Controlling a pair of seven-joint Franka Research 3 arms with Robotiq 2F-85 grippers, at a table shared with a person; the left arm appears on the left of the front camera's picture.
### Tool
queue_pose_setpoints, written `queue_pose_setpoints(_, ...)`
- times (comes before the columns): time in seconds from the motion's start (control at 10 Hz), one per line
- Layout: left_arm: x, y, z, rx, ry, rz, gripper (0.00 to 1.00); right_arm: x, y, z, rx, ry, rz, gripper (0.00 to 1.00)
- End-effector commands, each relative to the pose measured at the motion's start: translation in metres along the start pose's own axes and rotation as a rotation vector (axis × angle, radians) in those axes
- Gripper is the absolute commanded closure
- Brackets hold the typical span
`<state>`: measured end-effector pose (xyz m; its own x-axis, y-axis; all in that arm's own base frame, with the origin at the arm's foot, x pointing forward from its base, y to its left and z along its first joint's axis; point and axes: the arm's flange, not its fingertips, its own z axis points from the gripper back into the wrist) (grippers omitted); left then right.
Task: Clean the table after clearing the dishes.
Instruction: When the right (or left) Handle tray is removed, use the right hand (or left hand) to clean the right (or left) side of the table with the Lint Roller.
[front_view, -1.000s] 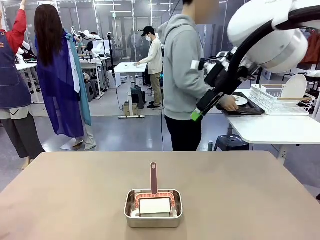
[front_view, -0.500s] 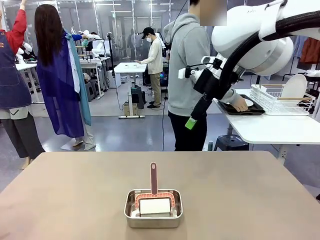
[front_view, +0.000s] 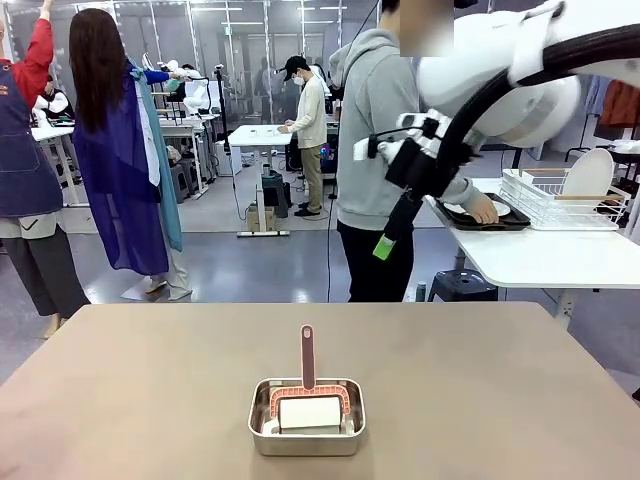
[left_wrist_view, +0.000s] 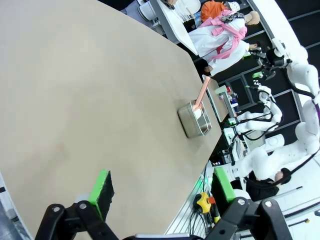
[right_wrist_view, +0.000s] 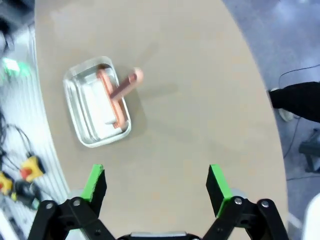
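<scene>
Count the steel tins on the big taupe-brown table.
1: a small rectangular steel tin holding a pink-handled brush, near the robot's edge of the table, midway across. None looks hidden.

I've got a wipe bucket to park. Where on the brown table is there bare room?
The table is bare left and right of the steel tin, and all along the far edge beyond the pink handle standing in it. Only the near middle is taken. The white side table is crowded at its far side: tray and wire rack.
</scene>
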<state>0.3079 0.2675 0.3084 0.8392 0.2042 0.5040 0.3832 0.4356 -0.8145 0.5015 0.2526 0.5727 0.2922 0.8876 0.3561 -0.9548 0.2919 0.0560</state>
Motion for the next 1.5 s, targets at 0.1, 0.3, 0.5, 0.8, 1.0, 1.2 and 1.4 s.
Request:
queue_pose_setpoints(0.1, -0.001, -0.006, 0.002, 0.019, 0.014, 0.012, 0.0, 0.095, -0.034, -0.049, 0.111, 0.243, 0.23, 0.0)
queue_pose_setpoints(0.3, -0.001, -0.006, 0.002, 0.019, 0.014, 0.012, 0.0, 0.114, -0.037, -0.082, 0.178, 0.277, 0.294, 0.0)
queue_pose_setpoints(0.5, -0.001, -0.006, 0.002, 0.019, 0.014, 0.012, 0.0, 0.126, -0.031, -0.115, 0.23, 0.326, 0.335, 0.0)
queue_pose_setpoints(0.8, -0.001, -0.006, 0.002, 0.019, 0.014, 0.012, 0.0, 0.142, -0.033, -0.156, 0.248, 0.345, 0.353, 0.0)
queue_pose_setpoints(1.0, -0.001, -0.006, 0.002, 0.019, 0.014, 0.012, 0.0, 0.15, -0.029, -0.175, 0.324, 0.409, 0.359, 0.0)
queue_pose_setpoints(1.2, -0.001, -0.006, 0.002, 0.019, 0.014, 0.012, 0.0, 0.146, -0.024, -0.185, 0.39, 0.42, 0.364, 0.0)
queue_pose_setpoints(1.4, -0.001, -0.006, 0.002, 0.019, 0.014, 0.012, 0.0, 0.138, -0.017, -0.192, 0.447, 0.444, 0.35, 0.0)
